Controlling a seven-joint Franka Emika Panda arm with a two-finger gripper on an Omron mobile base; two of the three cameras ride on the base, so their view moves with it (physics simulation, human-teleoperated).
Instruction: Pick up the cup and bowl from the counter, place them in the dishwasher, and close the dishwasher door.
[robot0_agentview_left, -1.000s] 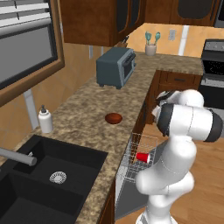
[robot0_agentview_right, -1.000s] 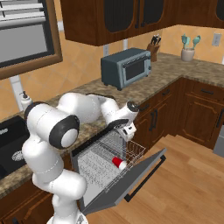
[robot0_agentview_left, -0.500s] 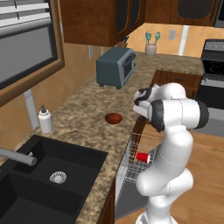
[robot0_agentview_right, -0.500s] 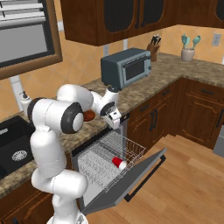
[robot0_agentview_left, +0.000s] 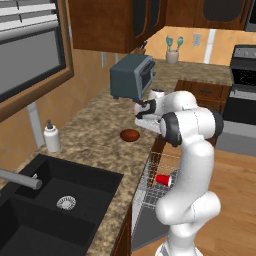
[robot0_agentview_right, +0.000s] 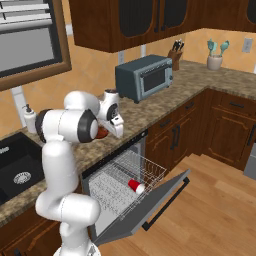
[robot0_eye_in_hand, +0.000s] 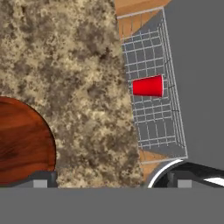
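The red cup (robot0_agentview_left: 163, 179) lies on its side in the dishwasher's grey wire rack (robot0_agentview_right: 125, 172), also seen as the cup (robot0_agentview_right: 135, 186) (robot0_eye_in_hand: 148, 86). The dark reddish-brown bowl (robot0_agentview_left: 130, 135) sits on the speckled counter (robot0_agentview_left: 95, 135) near its front edge. My gripper (robot0_agentview_left: 144, 118) hovers above the counter just right of the bowl, pointing down. In the hand view its fingertips (robot0_eye_in_hand: 41, 179) stand wide apart, open and empty, with the bowl (robot0_eye_in_hand: 22, 144) at the left one. My arm half hides the bowl (robot0_agentview_right: 102, 132). The grey dishwasher door (robot0_agentview_right: 150, 210) hangs open.
A grey toaster oven (robot0_agentview_left: 131, 76) stands on the counter behind the bowl. A white soap bottle (robot0_agentview_left: 51, 136) and the black sink (robot0_agentview_left: 55, 200) are to the left. The stove (robot0_agentview_left: 244, 85) is at the far right, over wooden floor (robot0_agentview_right: 215, 210).
My arm has swung up from over the dishwasher rack and across to the counter beside the bowl. The cup stays lying in the rack.
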